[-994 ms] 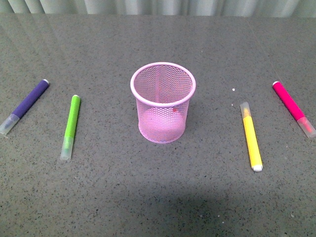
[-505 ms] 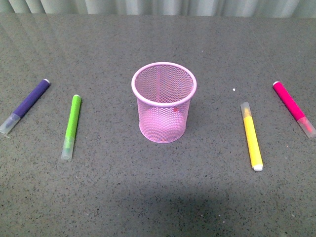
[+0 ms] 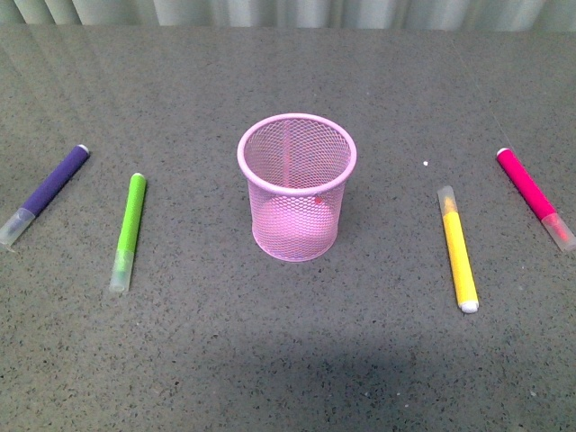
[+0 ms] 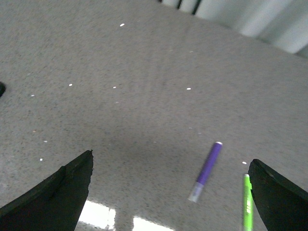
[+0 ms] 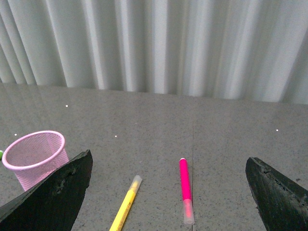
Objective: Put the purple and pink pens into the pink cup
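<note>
Furthest to the left of the pink cup (image 3: 295, 220) lay the purple pen (image 3: 47, 193), flat on the grey speckled table (image 3: 270, 360) and well apart from the cup. Its white end plug pointed away from the robot and its clear cap pointed toward the robot. Between that pen and the cup lay the lime-green marker (image 3: 129, 229), also flat, nearer the cup than the purple pen but not touching it, with its cap end toward the robot.

The cup itself stood upright, its round mouth facing up.

Right of the cup lay the yellow marker (image 3: 457, 259), near the cup but apart from it, clear cap away from the robot and white plug toward the robot. Further right of the cup lay the pink pen (image 3: 533, 195), white plug at its far end and clear cap at its near end.

Seen from its wrist camera, the left gripper (image 4: 171, 159) was released, its 2 black fingers (image 4: 53, 192) spread wide above the table, with the purple pen (image 4: 207, 169) and the green marker (image 4: 247, 204) lying on the table beyond them.

Likewise, the right gripper (image 5: 169, 158) was released, fingers (image 5: 276, 192) wide apart, and its wrist view showed the cup (image 5: 36, 156), the yellow marker (image 5: 125, 204) and the pink pen (image 5: 185, 187) before a pale pleated curtain (image 5: 159, 43).
</note>
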Controlling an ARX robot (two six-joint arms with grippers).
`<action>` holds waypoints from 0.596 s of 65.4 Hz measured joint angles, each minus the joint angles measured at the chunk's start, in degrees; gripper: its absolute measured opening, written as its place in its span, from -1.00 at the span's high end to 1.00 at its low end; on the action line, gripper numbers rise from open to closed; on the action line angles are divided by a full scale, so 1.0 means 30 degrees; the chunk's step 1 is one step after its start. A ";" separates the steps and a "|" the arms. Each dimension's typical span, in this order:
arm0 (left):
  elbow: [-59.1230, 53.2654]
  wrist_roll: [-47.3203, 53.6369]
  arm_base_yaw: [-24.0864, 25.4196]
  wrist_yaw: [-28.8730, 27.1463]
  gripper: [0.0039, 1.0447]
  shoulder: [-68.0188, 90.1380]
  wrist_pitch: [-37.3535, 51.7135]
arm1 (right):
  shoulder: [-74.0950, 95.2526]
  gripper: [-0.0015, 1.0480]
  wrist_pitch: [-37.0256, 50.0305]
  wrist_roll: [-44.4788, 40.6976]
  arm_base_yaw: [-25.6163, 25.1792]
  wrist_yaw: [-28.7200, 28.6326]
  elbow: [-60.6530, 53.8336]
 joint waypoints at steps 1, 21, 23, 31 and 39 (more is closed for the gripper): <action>0.0219 0.0015 -0.0073 -0.0219 -0.85 0.0372 0.0015 | 0.0000 -0.86 0.0000 0.0000 0.0000 0.0000 0.0000; 0.2259 -0.0204 -0.3082 -0.2696 -0.85 0.6987 0.0670 | 0.0000 -0.86 0.0000 0.0007 0.0000 -0.0007 0.0000; 0.2259 -0.0204 -0.3453 -0.2871 -0.85 0.7271 0.0896 | 0.0000 -0.86 0.0000 0.0000 0.0000 -0.0007 0.0000; 0.2259 -0.0430 -0.4801 -0.3213 -0.85 0.8233 0.1341 | 0.0000 -0.86 0.0000 0.0000 0.0000 0.0000 0.0000; 0.2288 -0.0707 -0.5821 -0.3483 -0.85 0.9340 0.1574 | 0.0000 -0.86 0.0000 0.0000 0.0000 -0.0007 0.0000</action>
